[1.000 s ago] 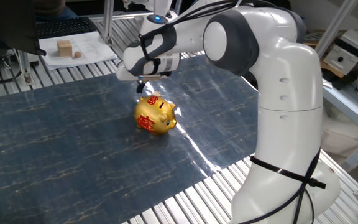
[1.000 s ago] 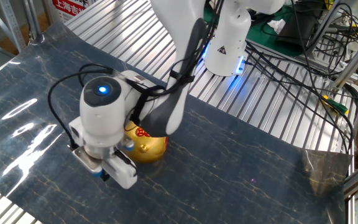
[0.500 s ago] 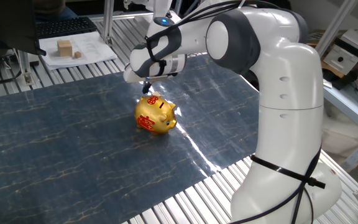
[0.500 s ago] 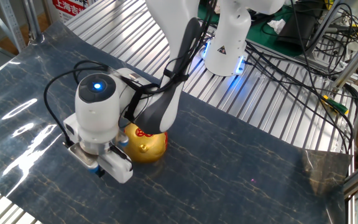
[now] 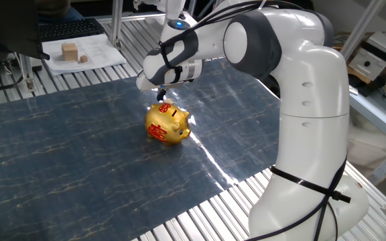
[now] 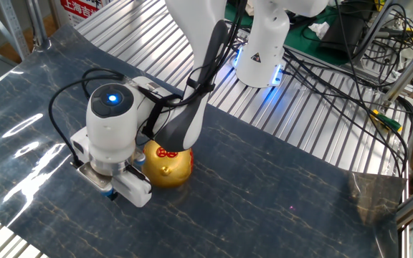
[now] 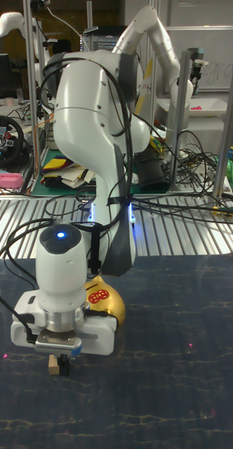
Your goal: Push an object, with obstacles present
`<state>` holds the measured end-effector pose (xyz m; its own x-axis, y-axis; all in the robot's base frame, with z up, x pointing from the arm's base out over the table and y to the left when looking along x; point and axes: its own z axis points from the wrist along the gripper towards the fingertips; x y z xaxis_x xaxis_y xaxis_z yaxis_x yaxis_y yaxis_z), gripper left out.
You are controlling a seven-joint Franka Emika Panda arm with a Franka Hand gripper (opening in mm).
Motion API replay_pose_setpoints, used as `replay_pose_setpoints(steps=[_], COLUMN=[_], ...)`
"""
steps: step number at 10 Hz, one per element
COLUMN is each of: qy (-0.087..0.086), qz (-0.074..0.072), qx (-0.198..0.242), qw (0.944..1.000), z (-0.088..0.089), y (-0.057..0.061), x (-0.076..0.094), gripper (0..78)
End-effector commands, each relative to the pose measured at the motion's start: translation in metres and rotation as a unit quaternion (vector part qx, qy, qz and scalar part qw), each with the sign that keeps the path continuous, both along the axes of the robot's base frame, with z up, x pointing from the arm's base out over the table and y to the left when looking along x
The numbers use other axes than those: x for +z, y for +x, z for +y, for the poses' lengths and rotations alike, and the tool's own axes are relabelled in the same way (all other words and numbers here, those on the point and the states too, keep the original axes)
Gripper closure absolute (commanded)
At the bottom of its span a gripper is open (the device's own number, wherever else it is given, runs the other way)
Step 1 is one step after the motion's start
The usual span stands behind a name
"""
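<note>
Worktop (image 5: 59,154): dark marbled mat over ribbed metal, cluttered lab beyond.
End effector (image 7: 58,363): lowered close to the mat; the fingers are shut, and nothing looks gripped.
Wooden cube (image 7: 54,366): on the mat at the fingertips, just beside the gold piggy bank (image 5: 167,124).
Risks, as a judgement: the wrist housing stands against the pig and may shove it; the cube may slip sideways off the fingers.
Containers: the piggy bank only, contents unseen.

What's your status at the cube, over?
Gripper low over the mat, fingertips at the wooden cube; fingers shut, nothing looks gripped. Gold piggy bank right beside the gripper, close to the path.
</note>
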<state>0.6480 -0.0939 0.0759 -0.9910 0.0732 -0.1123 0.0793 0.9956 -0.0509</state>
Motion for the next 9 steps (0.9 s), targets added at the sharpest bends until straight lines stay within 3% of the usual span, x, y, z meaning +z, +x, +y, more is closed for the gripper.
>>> replay_pose_setpoints(steps=[1,6,9], qy=[0.0,0.008,0.011], qz=[-0.001,0.01,0.002], qx=[-0.002,-0.014,-0.016], qw=[1.0,0.9998,0.9998], z=[-0.0005,-0.0005,-0.0005], y=[0.0009,0.0009,0.0009], x=[0.0013,0.0012,0.001], gripper=[77.6,77.6,77.6])
